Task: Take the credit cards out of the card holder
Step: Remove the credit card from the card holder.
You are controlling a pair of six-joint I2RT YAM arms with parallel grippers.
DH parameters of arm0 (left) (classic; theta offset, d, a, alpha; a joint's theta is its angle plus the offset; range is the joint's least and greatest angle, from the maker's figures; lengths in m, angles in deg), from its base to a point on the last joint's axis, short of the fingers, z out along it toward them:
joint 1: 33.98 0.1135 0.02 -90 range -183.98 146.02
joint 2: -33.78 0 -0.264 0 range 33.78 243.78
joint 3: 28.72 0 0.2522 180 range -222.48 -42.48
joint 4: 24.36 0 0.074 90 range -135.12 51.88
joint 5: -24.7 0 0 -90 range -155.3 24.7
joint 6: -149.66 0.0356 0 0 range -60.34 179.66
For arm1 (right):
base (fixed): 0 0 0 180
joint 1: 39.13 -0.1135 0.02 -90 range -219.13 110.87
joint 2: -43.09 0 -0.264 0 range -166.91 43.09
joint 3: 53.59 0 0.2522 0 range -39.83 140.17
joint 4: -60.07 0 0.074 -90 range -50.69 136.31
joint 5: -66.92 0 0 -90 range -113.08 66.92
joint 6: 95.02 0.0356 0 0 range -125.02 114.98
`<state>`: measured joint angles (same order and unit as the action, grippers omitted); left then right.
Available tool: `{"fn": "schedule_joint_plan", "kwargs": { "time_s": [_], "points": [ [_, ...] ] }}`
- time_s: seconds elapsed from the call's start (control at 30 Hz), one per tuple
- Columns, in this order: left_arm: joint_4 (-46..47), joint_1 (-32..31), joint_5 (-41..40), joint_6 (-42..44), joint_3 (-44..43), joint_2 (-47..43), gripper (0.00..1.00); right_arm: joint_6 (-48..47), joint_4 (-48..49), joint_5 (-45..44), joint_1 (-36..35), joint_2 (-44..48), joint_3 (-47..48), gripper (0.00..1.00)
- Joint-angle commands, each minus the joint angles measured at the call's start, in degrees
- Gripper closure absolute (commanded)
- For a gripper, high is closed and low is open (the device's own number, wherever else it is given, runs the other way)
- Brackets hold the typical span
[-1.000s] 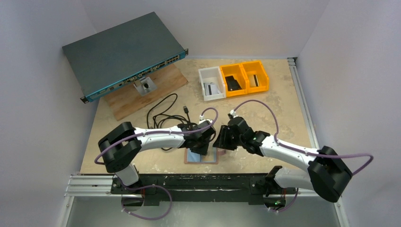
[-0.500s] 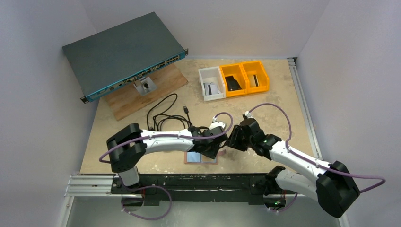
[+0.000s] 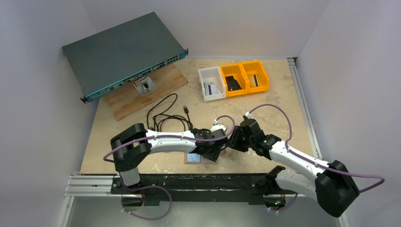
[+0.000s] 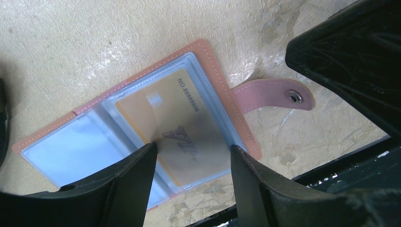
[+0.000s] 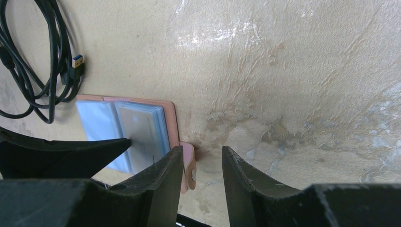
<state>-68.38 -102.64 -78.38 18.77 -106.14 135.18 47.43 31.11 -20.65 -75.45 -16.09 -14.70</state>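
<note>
Card holder: we see the card holder (image 4: 142, 123) lying open and flat on the table (image 3: 265, 109) near its front edge, clear pockets up, snap tab (image 4: 276, 94) sticking out to one side.
Cards: a yellowish card (image 4: 175, 123) sits inside the pocket next to the tab; we cannot tell whether more cards lie beneath it.
Left gripper: our left gripper (image 4: 191, 163) hangs just above that card with its jaws parted, nothing between them.
Right gripper: our right gripper (image 5: 201, 165) sits by the tab edge, fingers moderately apart, nothing held.
Step in hand: we judge this to be the approach for pulling the first card out.
How to do it well: we should bring one left fingertip onto the card's face and slide it toward the pocket mouth, while our right gripper pins the tab so the holder does not drag along.
Risk: the slick plastic sleeve may make our fingertip slip.
</note>
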Motion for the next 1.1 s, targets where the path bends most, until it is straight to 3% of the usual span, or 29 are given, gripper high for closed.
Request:
{"fn": "schedule_joint_plan", "kwargs": {
  "time_s": [0.0, 0.2, 0.43, 0.6, 0.8, 0.87, 1.07],
  "points": [
    [1.3, -0.3, 1.2, 0.7, 1.1, -1.0, 0.41, -0.4, 2.2, -0.1, 0.1, -0.6, 0.4, 0.64],
    [-1.9, -0.3, 0.2, 0.8, -0.8, 2.9, 0.41, -0.6, 2.5, 0.4, 0.2, -1.6, 0.7, 0.64],
    [-5.4, -0.3, -0.4, 0.8, -3.4, 7.0, 0.49, -1.1, 1.9, 0.1, 0.2, -1.7, 1.5, 0.65],
    [-4.6, -0.3, 0.0, 0.4, -2.6, 5.1, 0.74, -2.5, -0.3, -0.2, 0.1, -0.8, 3.0, 0.66],
    [-2.5, 0.5, 1.8, 0.1, -1.1, 1.3, 0.95, -4.4, -1.8, -0.5, 0.0, -0.8, 5.3, 0.66],
    [-1.8, 1.1, 2.6, 0.1, -0.4, -0.2, 1.00, -4.6, -1.3, 0.4, 0.0, -0.7, 5.6, 0.66],
    [2.4, 3.5, 6.7, -0.6, 4.5, -7.3, 1.00, -5.4, 0.1, 2.9, -1.0, -0.9, 7.0, 0.67]
  ]
}}
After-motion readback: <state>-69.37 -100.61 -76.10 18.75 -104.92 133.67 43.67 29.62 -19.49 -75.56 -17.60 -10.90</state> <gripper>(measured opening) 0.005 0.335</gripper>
